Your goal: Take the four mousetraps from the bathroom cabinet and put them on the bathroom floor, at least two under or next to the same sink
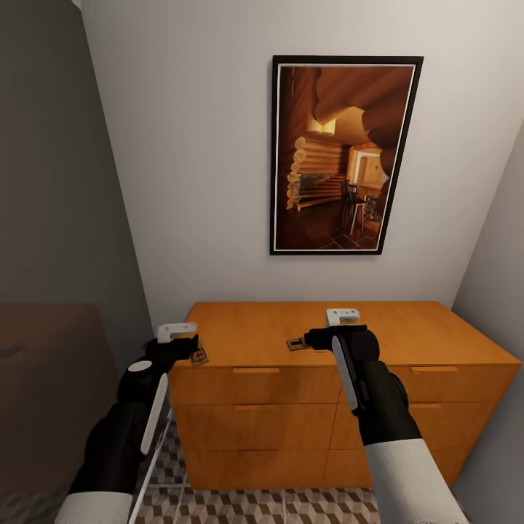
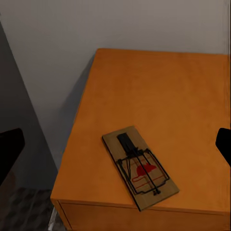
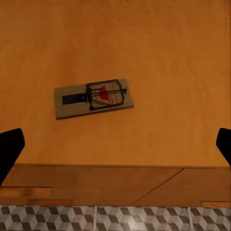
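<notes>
An orange wooden cabinet [image 1: 407, 331] with drawers stands against the far white wall, under a framed picture of a log-cabin interior [image 1: 342, 154]. Two mousetraps lie flat on its top. One mousetrap [image 1: 199, 356] sits at the near left corner, close to both the front edge and the left edge; in the head view it is partly hidden behind the left gripper [image 1: 191, 349], but the left wrist view shows this trap [image 2: 139, 167] whole, a brown board with a black wire frame and a red mark, lying at an angle to the edges. The other mousetrap [image 1: 295, 343] lies near the front edge around the middle of the top, just left of the right gripper [image 1: 311, 339]; the right wrist view shows it [image 3: 93, 97] roughly parallel to the front edge.

Both grippers hover near their traps with nothing between the fingers. In each wrist view the dark fingertips [image 2: 9, 149] [image 3: 9, 149] are cut off at the opposite picture edges, spread wide apart. The cube-patterned bathroom floor [image 1: 291, 506] shows below the cabinet front, partly covered by the arms.
</notes>
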Robot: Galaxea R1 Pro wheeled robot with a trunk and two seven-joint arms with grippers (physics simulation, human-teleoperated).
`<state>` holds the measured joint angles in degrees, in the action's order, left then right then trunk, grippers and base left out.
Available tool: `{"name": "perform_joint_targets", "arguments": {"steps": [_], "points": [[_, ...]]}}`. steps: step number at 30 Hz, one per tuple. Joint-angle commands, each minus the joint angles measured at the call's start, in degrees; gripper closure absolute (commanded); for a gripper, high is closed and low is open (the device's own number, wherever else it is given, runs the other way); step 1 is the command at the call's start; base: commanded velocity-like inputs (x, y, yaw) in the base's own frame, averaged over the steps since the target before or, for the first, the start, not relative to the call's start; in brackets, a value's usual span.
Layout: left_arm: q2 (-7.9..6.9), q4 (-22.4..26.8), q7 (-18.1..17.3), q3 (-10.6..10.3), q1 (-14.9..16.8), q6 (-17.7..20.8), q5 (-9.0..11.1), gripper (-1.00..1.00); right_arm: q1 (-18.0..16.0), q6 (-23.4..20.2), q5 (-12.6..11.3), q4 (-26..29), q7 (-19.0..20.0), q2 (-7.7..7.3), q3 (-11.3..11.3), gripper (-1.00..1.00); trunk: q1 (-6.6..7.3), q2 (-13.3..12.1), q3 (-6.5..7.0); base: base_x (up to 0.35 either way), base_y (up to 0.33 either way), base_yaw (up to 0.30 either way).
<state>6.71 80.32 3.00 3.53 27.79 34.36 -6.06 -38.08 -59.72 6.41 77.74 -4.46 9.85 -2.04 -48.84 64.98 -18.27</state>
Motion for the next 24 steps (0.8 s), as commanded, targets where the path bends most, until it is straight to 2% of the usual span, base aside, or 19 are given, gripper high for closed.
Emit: {"name": "perform_joint_targets", "arguments": {"steps": [1,4,9,24], "points": [[0.39,0.0,-0.2,0.1,0.1,0.3,-0.6,-1.00,-0.4,-0.3,0.2,0.0,0.0,0.04,-0.1,-1.00,0.00,0.0,-0.08,0.000,0.000,0.000],[1.16,-0.1,-0.1,0.0,0.4,0.4,-0.6,-1.00,-1.3,-0.3,0.2,-0.2,0.0,0.09,-0.1,-1.00,0.00,0.0,-0.08,0.000,0.000,0.000],[1.65,-0.5,-0.1,0.0,0.6,0.4,-0.7,-1.00,-1.9,-0.3,0.4,-0.4,0.0,0.14,-0.1,-1.00,0.00,0.0,-0.08,0.000,0.000,0.000],[2.02,-0.8,0.5,0.2,0.8,0.4,-0.9,-1.00,-2.5,-0.3,0.4,-0.5,0.1,0.15,-0.1,-1.00,0.00,0.0,-0.08,0.000,0.000,0.000]]}}
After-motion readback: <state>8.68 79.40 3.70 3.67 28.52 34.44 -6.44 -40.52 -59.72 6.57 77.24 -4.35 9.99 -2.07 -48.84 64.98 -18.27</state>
